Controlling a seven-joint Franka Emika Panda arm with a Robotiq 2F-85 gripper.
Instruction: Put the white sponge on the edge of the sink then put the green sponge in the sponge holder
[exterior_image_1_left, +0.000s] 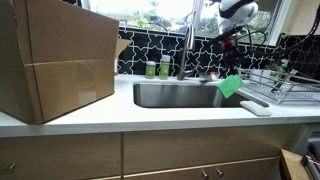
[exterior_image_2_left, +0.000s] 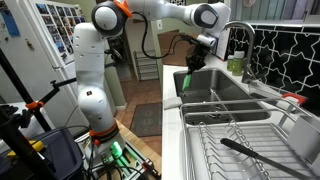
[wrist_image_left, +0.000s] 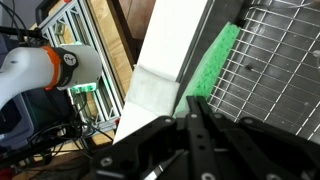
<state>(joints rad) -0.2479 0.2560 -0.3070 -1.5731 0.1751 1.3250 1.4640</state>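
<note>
Pincer (wrist_image_left: 195, 113) is clamping the near end of the green sponge (wrist_image_left: 213, 62), its fingers pressing together on it. The sponge is a long, coarse, porous block, and it is hanging tilted over the sink (exterior_image_1_left: 175, 95) at the edge next to the rack (exterior_image_1_left: 288, 88). White sponge (exterior_image_1_left: 256, 107) is a smooth flat slab, lying on the pale tabletop (exterior_image_1_left: 120, 118) at the sink's front corner, just beside the green one.

Sink is a rectangular steel basin. The rack is thin wire grid.

Only the wrist view is showing the grip close up, with the white sponge's square outline beside the green one.

An exterior view is showing a big cardboard box (exterior_image_1_left: 60, 60) standing on the tabletop, a curved faucet (exterior_image_1_left: 187, 45), and two green containers (exterior_image_1_left: 157, 69) behind the sink.

An exterior view is showing a black utensil (exterior_image_2_left: 255, 150) lying in the rack, and the white arm (exterior_image_2_left: 90, 60) with orange joints.
</note>
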